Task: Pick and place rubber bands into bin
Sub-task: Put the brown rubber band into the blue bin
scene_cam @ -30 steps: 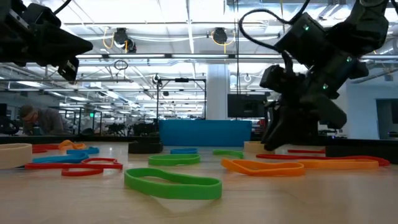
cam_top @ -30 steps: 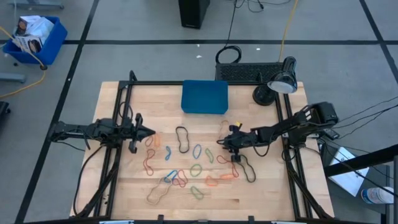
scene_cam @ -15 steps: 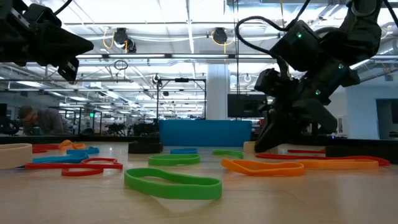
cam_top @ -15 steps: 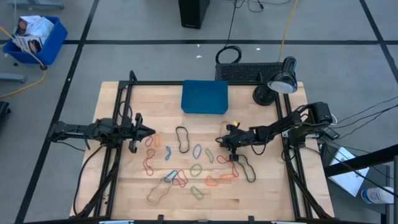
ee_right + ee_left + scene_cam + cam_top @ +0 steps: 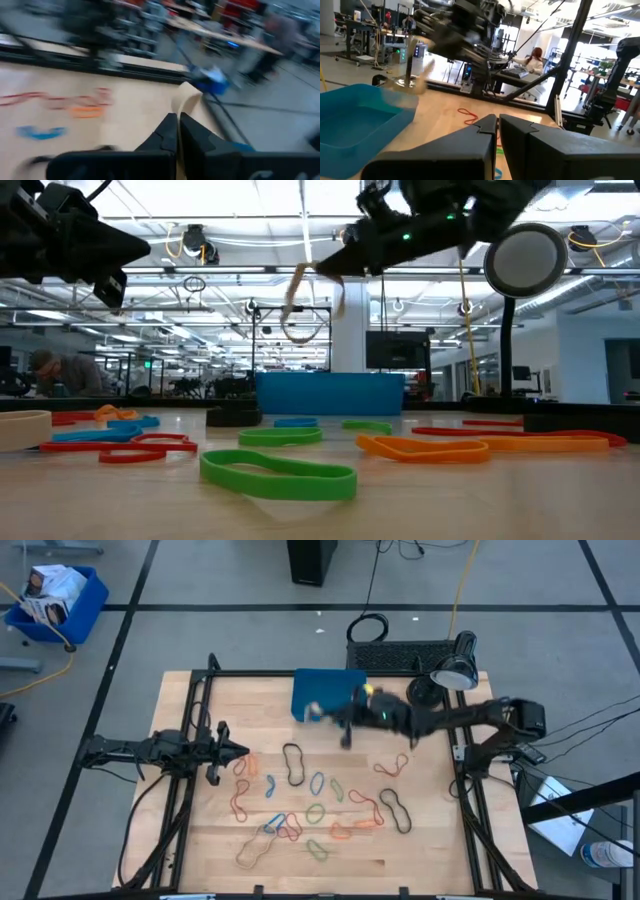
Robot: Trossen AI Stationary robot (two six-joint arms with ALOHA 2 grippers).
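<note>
1. The right gripper (image 5: pixel 340 720) is clamped on a tan rubber band (image 5: pixel 300 305), which hangs in a loop from its tips, well above the table (image 5: pixel 430 840).
2. In the high view that gripper is over the bin (image 5: pixel 325 690), by its near edge; in the low view the band dangles above the bin's blue wall, clear of it.
3. The step in hand looks like the drop. To do it well, carry the band toward the middle of the bin before letting go, since a floppy loop can catch on the rim.
4. Lowering somewhat first would probably keep the band from bouncing or drifting out.
5. Open the fingers fully, as thin rubber may cling to a pad.
6. The left gripper (image 5: pixel 240 751) waits at the left side of the table, fingers together and holding nothing.
7. Many rubber bands (image 5: pixel 300 810) in several colours lie spread over the middle and near part of the table, so most of the task seems left to do.
</note>
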